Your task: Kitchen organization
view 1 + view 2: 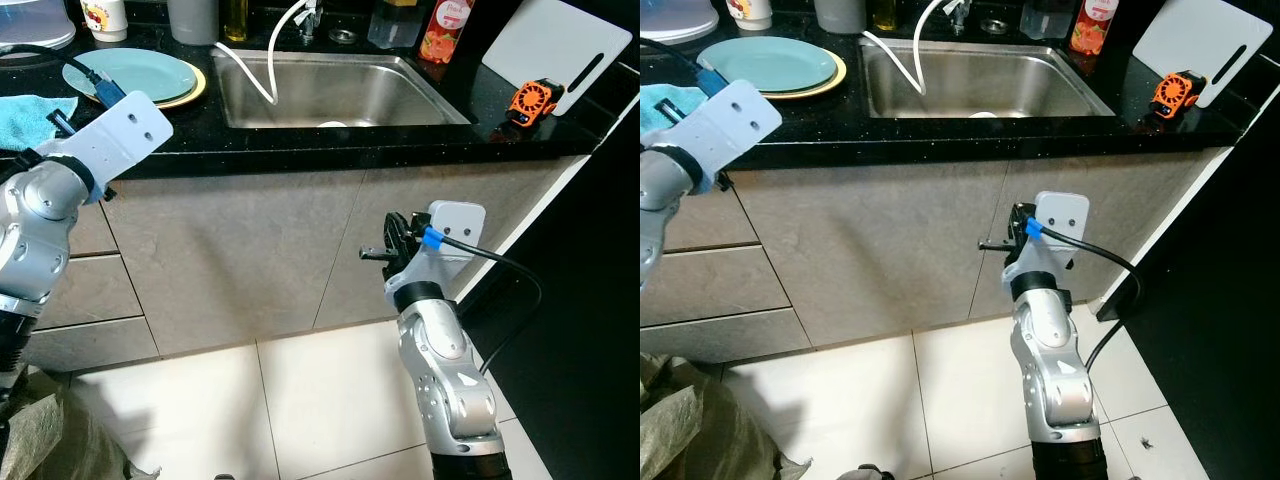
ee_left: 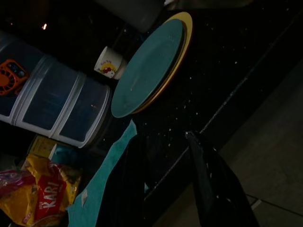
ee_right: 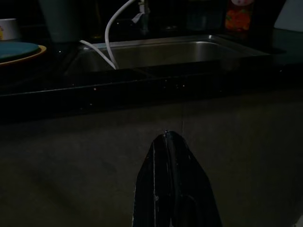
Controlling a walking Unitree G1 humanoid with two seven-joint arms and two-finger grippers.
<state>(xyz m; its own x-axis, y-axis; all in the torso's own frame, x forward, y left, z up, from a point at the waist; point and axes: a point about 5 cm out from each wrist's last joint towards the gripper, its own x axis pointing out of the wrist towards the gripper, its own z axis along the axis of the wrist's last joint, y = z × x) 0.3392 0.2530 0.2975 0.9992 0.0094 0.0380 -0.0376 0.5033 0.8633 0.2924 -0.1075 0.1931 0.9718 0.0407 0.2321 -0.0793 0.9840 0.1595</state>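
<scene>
My left gripper [image 2: 162,138] is open and empty, held over the front edge of the black counter [image 1: 300,145]. One finger lies over a teal cloth [image 1: 25,118]. Just past it a teal plate [image 1: 130,72] rests on a yellow plate [image 2: 182,52]. My right gripper [image 1: 368,253] is shut on nothing. It hovers low in front of the grey cabinet doors [image 1: 240,250], below the steel sink [image 1: 400,100]. A white hose [image 1: 262,75] runs from the tap into the basin.
A white cutting board [image 1: 555,45] and an orange gadget [image 1: 532,100] sit at the counter's right end, with a red bottle [image 1: 447,28] behind the sink. A mug [image 2: 108,62], stacked containers [image 2: 52,104] and a snack bag [image 2: 42,198] stand at the left. A sack [image 1: 50,440] lies on the tiled floor [image 1: 300,400].
</scene>
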